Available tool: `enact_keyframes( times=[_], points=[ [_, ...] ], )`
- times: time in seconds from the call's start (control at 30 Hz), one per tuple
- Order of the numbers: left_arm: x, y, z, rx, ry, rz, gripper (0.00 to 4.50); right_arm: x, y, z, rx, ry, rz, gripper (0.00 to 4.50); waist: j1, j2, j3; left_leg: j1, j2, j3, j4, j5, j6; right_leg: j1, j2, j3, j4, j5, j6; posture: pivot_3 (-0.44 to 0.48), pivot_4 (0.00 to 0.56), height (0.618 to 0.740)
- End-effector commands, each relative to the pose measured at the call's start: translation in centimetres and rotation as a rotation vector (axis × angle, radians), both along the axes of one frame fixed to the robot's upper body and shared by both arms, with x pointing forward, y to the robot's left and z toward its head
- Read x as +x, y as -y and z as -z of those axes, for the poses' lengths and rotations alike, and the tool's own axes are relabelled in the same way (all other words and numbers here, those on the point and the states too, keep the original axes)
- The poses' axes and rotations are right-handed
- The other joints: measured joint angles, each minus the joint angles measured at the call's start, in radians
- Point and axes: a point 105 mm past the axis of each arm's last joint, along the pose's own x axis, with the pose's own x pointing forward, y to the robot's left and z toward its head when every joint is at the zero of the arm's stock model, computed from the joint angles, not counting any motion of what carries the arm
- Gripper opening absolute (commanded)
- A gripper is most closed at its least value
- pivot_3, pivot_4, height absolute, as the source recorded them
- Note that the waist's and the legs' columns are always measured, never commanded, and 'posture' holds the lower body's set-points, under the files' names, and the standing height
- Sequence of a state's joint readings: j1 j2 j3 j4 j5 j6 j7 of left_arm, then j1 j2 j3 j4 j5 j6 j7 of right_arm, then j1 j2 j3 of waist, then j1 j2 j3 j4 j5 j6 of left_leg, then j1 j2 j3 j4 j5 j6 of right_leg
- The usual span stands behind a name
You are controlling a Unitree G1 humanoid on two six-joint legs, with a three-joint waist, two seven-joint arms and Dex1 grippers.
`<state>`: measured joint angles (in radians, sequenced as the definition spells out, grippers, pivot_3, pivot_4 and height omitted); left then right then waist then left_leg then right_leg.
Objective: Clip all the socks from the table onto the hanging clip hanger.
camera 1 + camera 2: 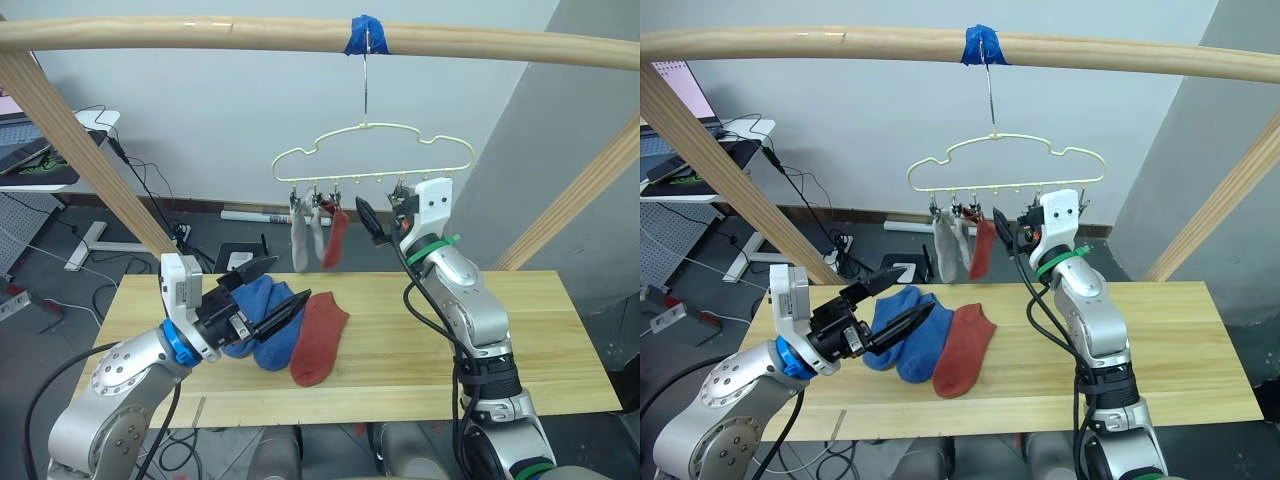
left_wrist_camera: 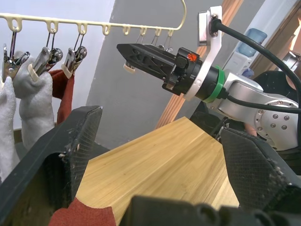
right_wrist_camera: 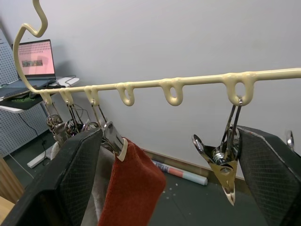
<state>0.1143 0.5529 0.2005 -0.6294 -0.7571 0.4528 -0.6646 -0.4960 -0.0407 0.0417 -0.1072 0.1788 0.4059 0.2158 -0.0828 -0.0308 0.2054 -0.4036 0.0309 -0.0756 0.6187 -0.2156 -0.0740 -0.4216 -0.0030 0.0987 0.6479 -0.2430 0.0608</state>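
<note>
The pale-yellow clip hanger (image 3: 202, 80) hangs by its hook from the top pole. Two light grey socks (image 1: 300, 245) and one rust-red sock (image 1: 336, 238) hang from its left clips. On the table (image 1: 540, 330) lie two blue socks (image 1: 280, 345), overlapping, with a rust-red sock (image 1: 320, 340) beside them on the right. My left gripper (image 1: 272, 292) is open, raised high above the table and holding nothing. My right gripper (image 1: 385, 212) is raised to the clip row and open. In the right wrist view an empty metal clip (image 3: 225, 169) and the hung red sock (image 3: 129, 188) lie between its fingers.
A round wooden pole (image 1: 200, 33) spans the top, with blue tape (image 1: 366, 35) at the hook. Slanted frame poles rise at the left (image 1: 80, 150) and right (image 1: 590, 190) of the table. Beyond it are a desk with a laptop (image 3: 35, 54) and floor cables.
</note>
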Motion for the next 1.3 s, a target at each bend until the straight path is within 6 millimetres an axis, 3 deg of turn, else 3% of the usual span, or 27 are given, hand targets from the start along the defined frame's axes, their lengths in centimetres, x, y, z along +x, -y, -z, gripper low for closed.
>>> enact_keyframes(
  times=[0.03,0.3,0.4,0.77,1.03,1.17,1.3],
  points=[
    [-0.2,0.5,-1.1,-0.006,0.049,0.01,4.5,0.1,-0.1,-1.6,0.031,0.052,0.002,4.48,0.0,0.0,0.0,0.0,0.0,0.0,0.0,0.0,0.0,0.0,0.0,0.0,0.0,0.0,0.0,-0.003,0.193,0.74],
    [0.2,0.5,-1.3,-0.038,0.033,-0.018,4.5,0.8,0.3,-1.5,0.069,0.027,0.022,4.48,0.0,0.0,0.0,0.0,0.0,0.0,0.0,0.0,0.0,0.0,0.0,0.0,0.0,0.0,0.0,0.0,0.196,0.74],
    [0.2,0.6,-1.4,-0.044,0.029,-0.019,4.5,1.1,0.7,-1.4,0.09,0.01,0.041,3.89,0.0,0.001,0.0,0.0,0.0,0.0,0.0,0.0,0.0,0.0,0.0,0.0,0.0,0.0,0.0,0.0,0.196,0.74],
    [0.0,0.8,-1.2,-0.039,0.024,-0.015,4.5,1.4,1.0,-1.8,0.105,0.02,0.046,0.2,0.0,0.001,0.001,0.0,0.0,0.0,0.0,0.0,0.0,0.0,0.0,0.0,0.0,0.0,0.0,-0.003,0.196,0.74],
    [-0.1,0.9,-0.9,-0.036,0.015,-0.01,4.5,1.2,0.9,-1.9,0.105,0.024,0.037,0.12,0.0,0.001,0.001,0.0,0.0,0.0,0.0,0.0,0.0,0.0,0.0,0.0,0.0,0.0,0.0,-0.006,0.196,0.74],
    [0.7,0.1,5.2,0.298,-0.084,-0.023,4.5,0.5,1.8,-2.0,0.095,-0.078,-0.092,0.12,0.001,0.005,0.003,0.0,0.0,0.0,0.0,0.0,0.0,0.0,0.0,0.0,0.0,0.0,0.0,-0.016,0.197,0.74],
    [1.8,1.4,9.2,0.399,-0.133,0.039,4.5,-0.2,2.2,-1.7,0.064,-0.179,-0.191,0.12,0.005,0.01,0.006,0.0,-0.001,0.0,0.001,0.0,0.0,0.001,-0.001,0.0,-0.001,0.0,0.0,-0.029,0.196,0.74]
  ],
)
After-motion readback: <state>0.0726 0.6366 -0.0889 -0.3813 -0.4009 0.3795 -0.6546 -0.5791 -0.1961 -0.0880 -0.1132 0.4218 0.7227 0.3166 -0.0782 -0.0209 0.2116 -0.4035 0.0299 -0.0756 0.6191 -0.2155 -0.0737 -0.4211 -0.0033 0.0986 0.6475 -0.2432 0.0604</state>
